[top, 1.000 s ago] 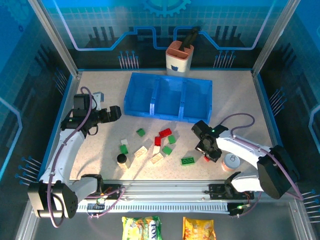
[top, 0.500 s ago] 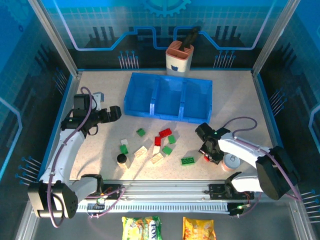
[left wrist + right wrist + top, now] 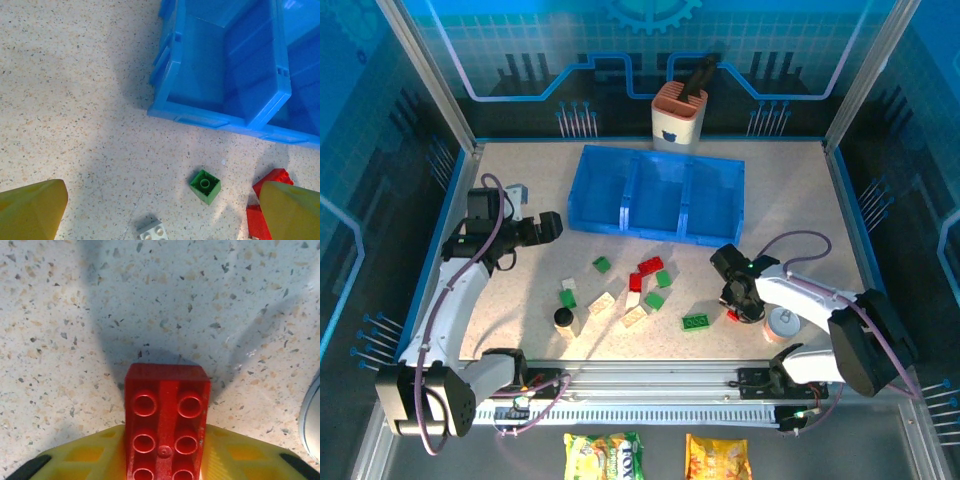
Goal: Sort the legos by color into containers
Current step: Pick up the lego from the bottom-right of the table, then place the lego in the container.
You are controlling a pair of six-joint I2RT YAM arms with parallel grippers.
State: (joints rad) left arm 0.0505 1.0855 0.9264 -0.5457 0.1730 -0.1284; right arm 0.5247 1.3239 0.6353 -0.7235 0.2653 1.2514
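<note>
Red lego (image 3: pixel 166 420), 2 stud cols

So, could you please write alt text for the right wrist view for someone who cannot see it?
A red lego brick, studs toward the camera, is pinched between the yellow fingers of the right claw at the bottom of the frame. Behind it lies a speckled tabletop darkened by shadow.

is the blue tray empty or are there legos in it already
Empty: from above, all three compartments of the blue tray show bare floor, nothing inside.
</note>
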